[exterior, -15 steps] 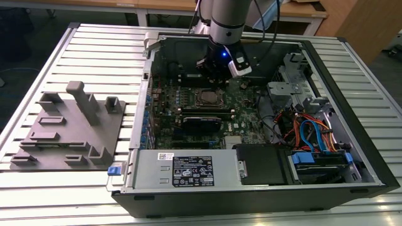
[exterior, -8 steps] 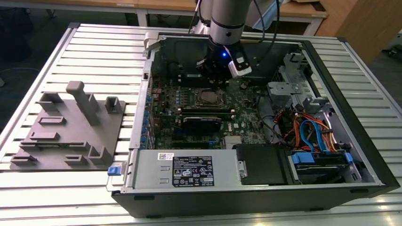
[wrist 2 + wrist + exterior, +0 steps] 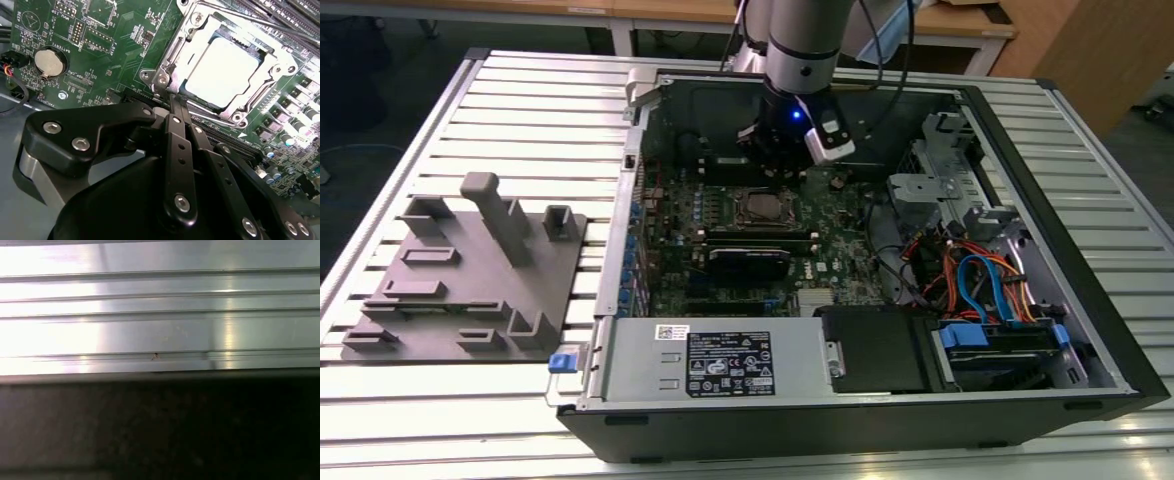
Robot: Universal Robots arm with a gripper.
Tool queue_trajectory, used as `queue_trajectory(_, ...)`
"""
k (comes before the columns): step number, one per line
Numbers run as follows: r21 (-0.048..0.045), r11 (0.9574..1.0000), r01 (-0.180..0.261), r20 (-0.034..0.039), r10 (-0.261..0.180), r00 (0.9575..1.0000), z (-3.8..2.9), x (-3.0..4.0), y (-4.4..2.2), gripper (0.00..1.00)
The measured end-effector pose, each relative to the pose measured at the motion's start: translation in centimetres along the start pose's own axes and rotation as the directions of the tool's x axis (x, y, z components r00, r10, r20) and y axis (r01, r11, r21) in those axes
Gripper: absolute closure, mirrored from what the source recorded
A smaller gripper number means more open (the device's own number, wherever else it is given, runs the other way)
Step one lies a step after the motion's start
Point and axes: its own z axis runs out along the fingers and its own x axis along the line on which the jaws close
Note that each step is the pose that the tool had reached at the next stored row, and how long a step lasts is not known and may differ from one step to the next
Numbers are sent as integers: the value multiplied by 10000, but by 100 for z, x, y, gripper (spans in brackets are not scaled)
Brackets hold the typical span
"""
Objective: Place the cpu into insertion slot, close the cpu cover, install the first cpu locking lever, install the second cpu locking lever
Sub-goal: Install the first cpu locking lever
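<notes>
Ribbed aluminium desk (image 3: 520, 90), open computer case (image 3: 1067, 330) laid on it, arm lowered inside.
Exterior view: end effector (image 3: 790, 150) is seen above the green motherboard (image 3: 834, 235), just beyond the insertion slot (image 3: 758, 207); a grey fixture block (image 3: 467, 280) is set on the desk well to the exterior view's left of the case. Second wrist view: cpu (image 3: 227, 70) is seated in the insertion slot (image 3: 176, 50), cpu cover (image 3: 250, 107) is closed down around it; end effector (image 3: 176, 107) fingers (image 3: 172, 130) are drawn together, tips at the socket's edge, nothing visibly held. A coin cell (image 3: 49, 61) is seen on the board. First wrist view: desk (image 3: 160, 315) slats are seen beside a dark surface.
</notes>
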Motion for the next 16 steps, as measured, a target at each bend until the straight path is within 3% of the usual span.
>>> queue_trajectory(1, 14, 10000, -1, 3, 1, 10000, 0, 0, 0, 90)
queue_trajectory(6, 462, 9989, -2, 19, 1, 10000, 25, 2, 26, 90)
queue_trajectory(8, 499, 9988, -1, 21, 0, 10000, 32, 3, 48, 90)
queue_trajectory(11, 448, 9990, 0, 24, -1, 10000, 37, 3, 61, 90)
queue_trajectory(15, 71, 10000, -1, 7, 1, 10000, 37, 3, 62, 90)
queue_trajectory(16, 12, 10000, 0, 4, 0, 10000, 37, 3, 62, 90)
